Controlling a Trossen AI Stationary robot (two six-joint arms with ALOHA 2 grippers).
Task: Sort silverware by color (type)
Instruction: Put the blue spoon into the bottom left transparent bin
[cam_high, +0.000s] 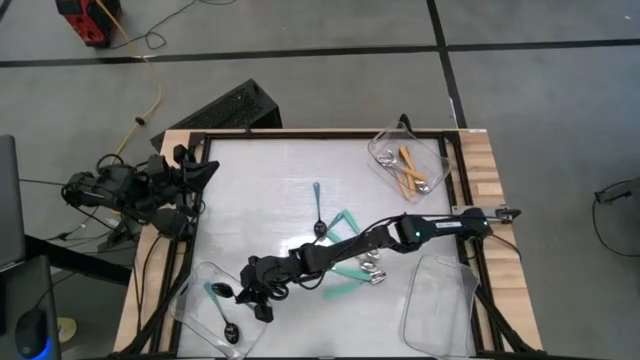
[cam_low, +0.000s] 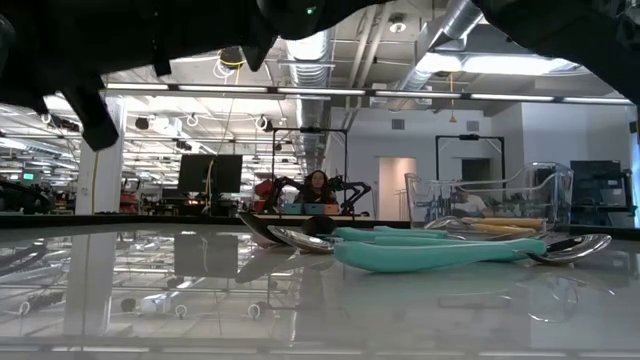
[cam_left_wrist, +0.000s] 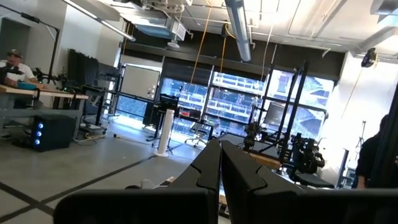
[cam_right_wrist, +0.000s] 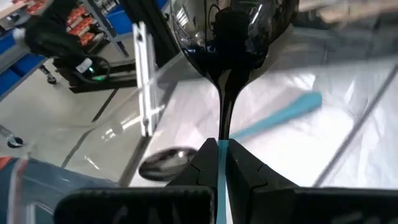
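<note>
Right gripper fingers clenched on blue-handled spoon, over near-left corner tray holding its kind. Left gripper clenched empty, parked high over tabletop's left edge.

No readable text — none (any view).

Both arms are matte black with bundled black cables; the right arm carries a small green light near its elbow.
</note>
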